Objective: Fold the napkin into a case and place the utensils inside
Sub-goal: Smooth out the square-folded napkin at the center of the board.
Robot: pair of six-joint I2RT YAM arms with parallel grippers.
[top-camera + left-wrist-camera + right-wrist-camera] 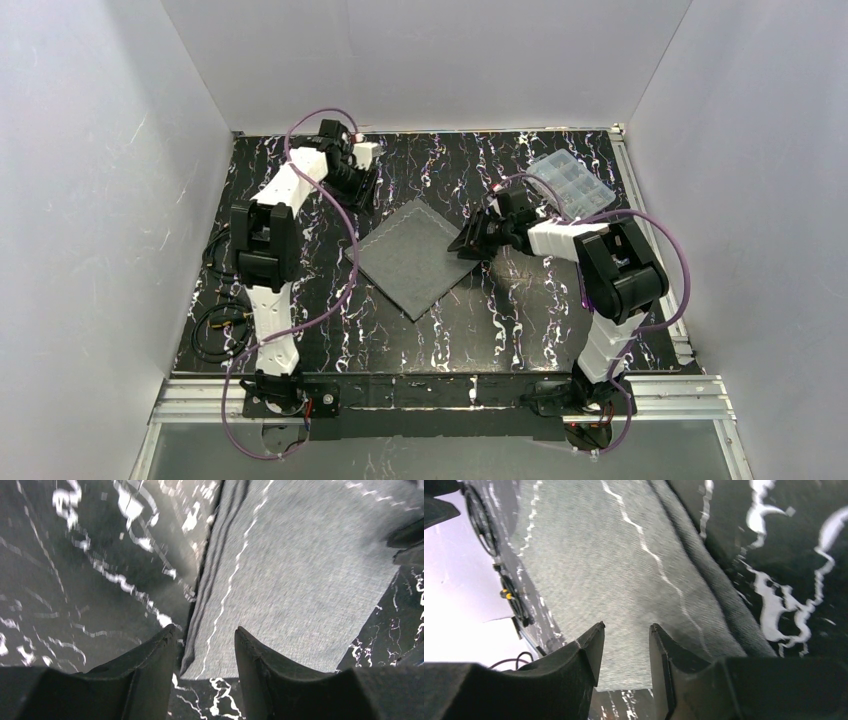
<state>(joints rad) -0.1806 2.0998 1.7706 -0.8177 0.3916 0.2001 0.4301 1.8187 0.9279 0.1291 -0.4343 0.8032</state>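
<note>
Dark grey square fabric napkin (415, 258) lies flat, diamond-wise, its edge just ahead of left gripper (206, 629) and right gripper (627, 626), both released, gripping nothing.

Plain pale grey-white panels enclose the scene on three sides: the left wall (90, 200), the back wall (420, 60) and the right wall (760, 150). They box in a black worktop veined with white marble-like streaks (520, 330). Soft, even light falls from above and casts only faint shadows. A silver aluminium rail frame (200, 400) runs along the worktop's near edge, and a matching silver rail (630, 165) lines its right side. Below the near rail lies a flat, dull grey surface (440, 452).
</note>
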